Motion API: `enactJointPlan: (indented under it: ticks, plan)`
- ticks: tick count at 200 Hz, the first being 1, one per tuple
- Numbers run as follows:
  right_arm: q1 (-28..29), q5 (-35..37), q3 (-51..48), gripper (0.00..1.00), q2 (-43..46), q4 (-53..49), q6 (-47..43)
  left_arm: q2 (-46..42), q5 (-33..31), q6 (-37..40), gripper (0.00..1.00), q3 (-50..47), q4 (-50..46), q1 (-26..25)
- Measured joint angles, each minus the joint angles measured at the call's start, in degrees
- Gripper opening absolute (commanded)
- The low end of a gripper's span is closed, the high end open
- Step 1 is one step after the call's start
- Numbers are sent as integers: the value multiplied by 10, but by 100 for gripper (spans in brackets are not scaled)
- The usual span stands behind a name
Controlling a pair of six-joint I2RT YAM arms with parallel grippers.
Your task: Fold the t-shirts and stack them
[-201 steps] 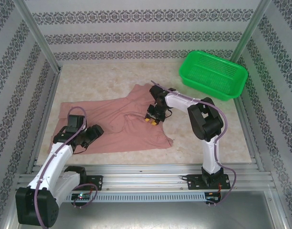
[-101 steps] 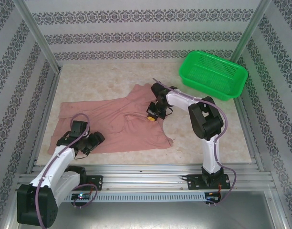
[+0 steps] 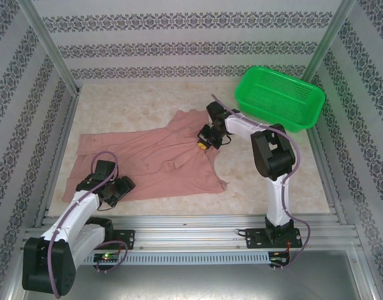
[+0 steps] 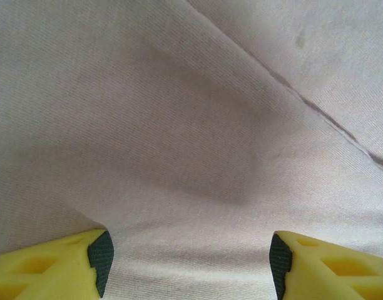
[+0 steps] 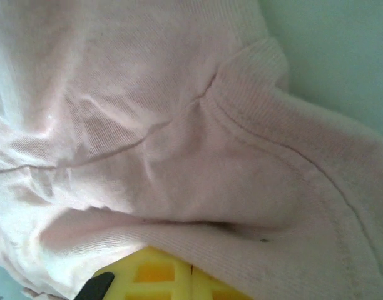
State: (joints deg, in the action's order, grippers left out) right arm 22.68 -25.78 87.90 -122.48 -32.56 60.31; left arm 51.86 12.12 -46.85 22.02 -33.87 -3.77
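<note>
T-shirt [image 3: 148, 159] lies spread but rumpled on the tabletop [image 3: 135, 106], centre-left, its right edge well short of the green basket [image 3: 266, 115] at far right. Right tool [image 3: 206, 140] is closed on a pinch of cloth at the shirt's far-right part. Its wrist view shows fabric bunched over the shut yellow fingers [image 5: 160, 275], next to a stitched band. Left tool [image 3: 116, 189] hangs w/ jaws apart over the near-left hem, gripping nothing; its wrist view has bare cloth btw the pads [image 4: 101, 256].

Risks, as I judge them:
- Pinch looks small, and I can't tell how many layers it holds. Top layer only → layers separate, fold goes lopsided. Too little cloth → slips out mid-pull.
- Only one side is held. If the right tool drags before the left one closes, prob. the whole shirt slides across the tabletop instead of folding, and the mid-shirt wrinkles deepen.
- Left tool is close to the hem edge. Closing too high → grabs nothing; pressing too low → pads scrape the tabletop.
- Near-right corner of the shirt lies close to the right arm, so it could snag there on a sweep.
</note>
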Motion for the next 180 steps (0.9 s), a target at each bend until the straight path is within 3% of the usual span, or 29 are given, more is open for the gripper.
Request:
enactJointPlan:
  ticks: [10, 49, 109, 139, 180]
  plan:
    - [-2, -9, 0, 19, -6, 17, 15, 0, 0, 0, 70, 0, 0, 0]
    - [-7, -35, -2, 33, -13, 78, 47, 0, -2, 0, 70, 0, 0, 0]
    - [-5, -32, -27, 39, 66, 55, -3, -11, -3, 0, 70, 2, -4, 0]
    - [45, -30, 1, 39, 99, -17, -72, -28, -2, 1, 71, 29, -18, 0]
    - [148, -32, 12, 39, 78, -72, -130, -47, -4, 15, 73, 100, -22, 0]
